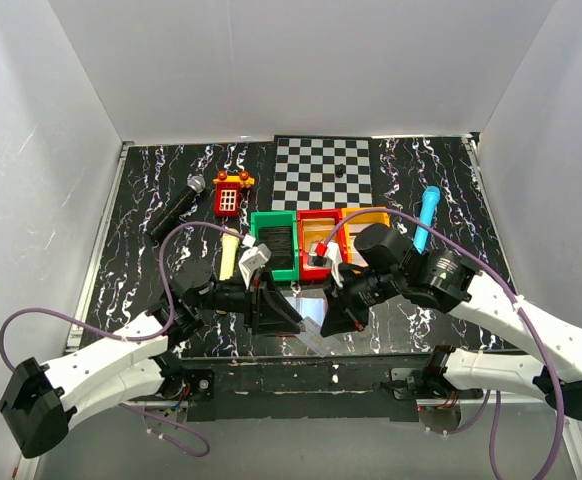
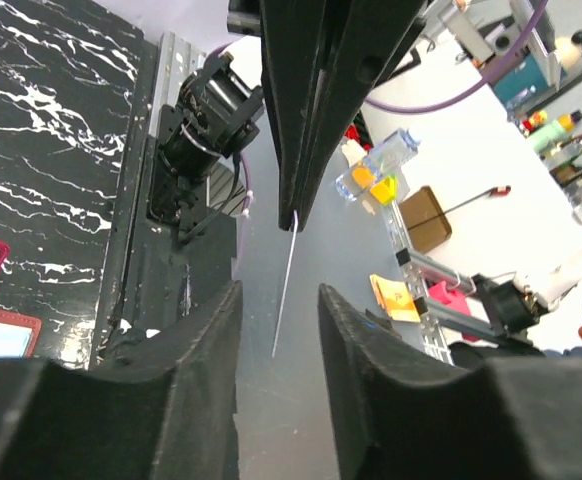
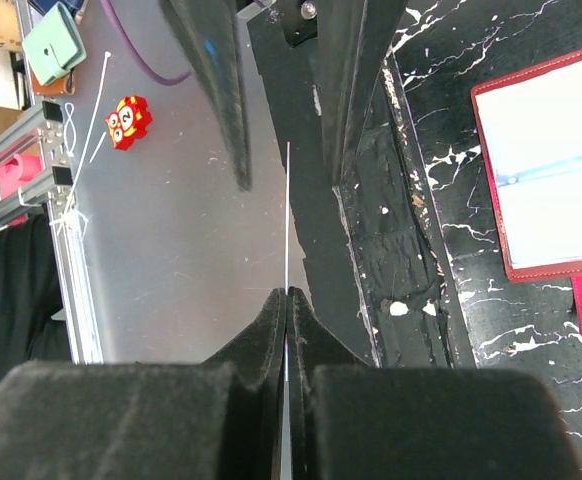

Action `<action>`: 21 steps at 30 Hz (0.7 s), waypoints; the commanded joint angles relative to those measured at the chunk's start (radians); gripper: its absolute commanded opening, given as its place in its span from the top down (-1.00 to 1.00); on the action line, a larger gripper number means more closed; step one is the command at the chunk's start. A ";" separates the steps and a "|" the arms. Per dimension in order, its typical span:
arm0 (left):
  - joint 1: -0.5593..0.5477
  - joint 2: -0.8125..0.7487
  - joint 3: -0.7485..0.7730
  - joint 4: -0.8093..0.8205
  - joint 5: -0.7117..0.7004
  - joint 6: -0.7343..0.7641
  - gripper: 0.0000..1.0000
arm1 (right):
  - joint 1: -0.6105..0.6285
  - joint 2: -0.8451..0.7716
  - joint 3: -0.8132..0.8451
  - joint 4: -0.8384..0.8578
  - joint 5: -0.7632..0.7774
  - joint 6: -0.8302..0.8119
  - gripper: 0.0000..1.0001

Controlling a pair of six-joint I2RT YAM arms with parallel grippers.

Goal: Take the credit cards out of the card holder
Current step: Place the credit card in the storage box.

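One card (image 3: 287, 220), near the one open holder (image 3: 546, 170) on the tabletop (image 3: 441, 60), sits clamped in the right pincer (image 3: 287, 300); the left pincer (image 2: 279, 295), jaws apart, flanks its other end.

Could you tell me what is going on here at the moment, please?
The two arms have one thin card between them. The right gripper is shut on one edge of it and holds it in the air, edge-on to both wrist cameras. The left gripper is open, its jaws on either side of the card's other edge without touching it. The card holder lies open on the table beside them, a pale sleeve facing up.
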 commanded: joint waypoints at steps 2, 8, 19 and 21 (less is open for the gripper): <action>-0.031 0.048 0.030 0.018 0.042 0.017 0.42 | 0.007 0.019 0.056 0.035 -0.029 -0.027 0.97; -0.037 0.051 0.030 0.012 0.016 0.036 0.74 | 0.007 0.017 0.056 0.032 -0.018 -0.032 0.97; -0.037 0.057 0.009 0.054 0.006 0.033 1.00 | 0.007 0.003 0.021 0.060 -0.018 -0.010 0.68; -0.037 0.040 0.000 0.058 -0.023 0.036 1.00 | 0.006 -0.010 0.005 0.086 -0.004 0.005 0.48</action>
